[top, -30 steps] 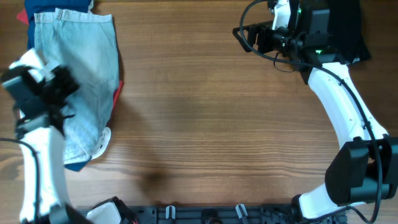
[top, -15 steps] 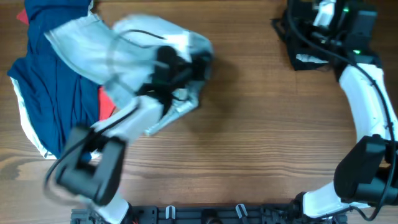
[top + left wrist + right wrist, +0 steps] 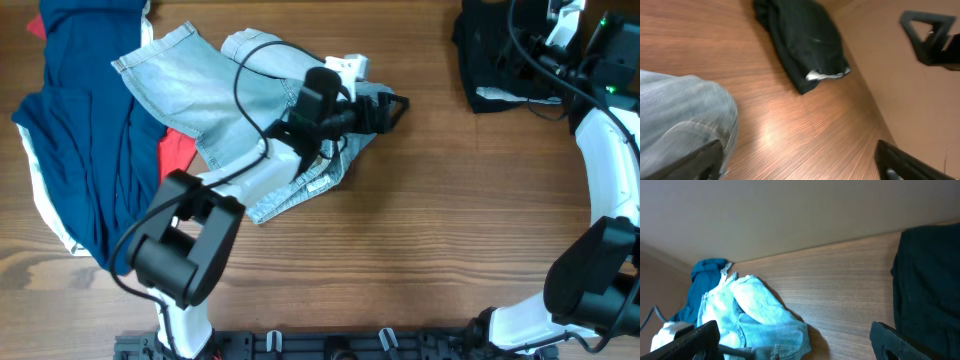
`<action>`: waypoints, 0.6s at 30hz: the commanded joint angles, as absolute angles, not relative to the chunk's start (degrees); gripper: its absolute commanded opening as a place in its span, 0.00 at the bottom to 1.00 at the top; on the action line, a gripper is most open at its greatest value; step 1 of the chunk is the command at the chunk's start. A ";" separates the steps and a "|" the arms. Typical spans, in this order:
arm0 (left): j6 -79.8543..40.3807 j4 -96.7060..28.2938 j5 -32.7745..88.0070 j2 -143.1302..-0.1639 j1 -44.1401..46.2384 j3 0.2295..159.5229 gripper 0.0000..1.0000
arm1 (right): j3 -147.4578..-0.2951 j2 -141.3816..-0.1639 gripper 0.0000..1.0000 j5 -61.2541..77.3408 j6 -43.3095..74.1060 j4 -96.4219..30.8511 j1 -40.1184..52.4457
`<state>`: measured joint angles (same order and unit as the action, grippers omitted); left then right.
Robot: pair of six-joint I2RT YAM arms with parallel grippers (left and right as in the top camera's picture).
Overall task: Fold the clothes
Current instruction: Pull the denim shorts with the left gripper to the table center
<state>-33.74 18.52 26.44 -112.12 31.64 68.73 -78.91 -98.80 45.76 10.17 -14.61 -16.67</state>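
Before any fold I want the denim shorts (image 3: 215, 110) flat: they lie crumpled left of centre on the table (image 3: 420, 250), partly over the navy garment (image 3: 85, 150). I'd pinch a hem corner and draw it outward. The left gripper (image 3: 386, 109) sits at their right edge, jaws wide, holding nothing. The right gripper (image 3: 795, 342) is likewise open and empty, near the black garment (image 3: 500, 65). I count one pair of shorts, one navy piece, one black pile.

Overhead top-down, wrists low; shorts (image 3: 180, 95) common.

White-shelled arms (image 3: 600, 150) with black joints and looping black cables (image 3: 238, 85) (one green light).
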 commanded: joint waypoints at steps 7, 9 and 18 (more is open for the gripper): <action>-30.20 -6.83 27.38 -89.38 14.46 69.41 1.00 | -80.36 -100.31 0.91 41.67 4.25 -20.71 -11.22; -28.62 -14.15 24.62 -86.08 11.29 69.41 1.00 | -80.36 -100.97 0.90 37.47 3.20 -23.38 -7.77; -24.16 -34.59 12.95 -82.00 4.36 69.41 1.00 | -80.36 -106.26 0.91 19.62 15.49 -36.25 7.25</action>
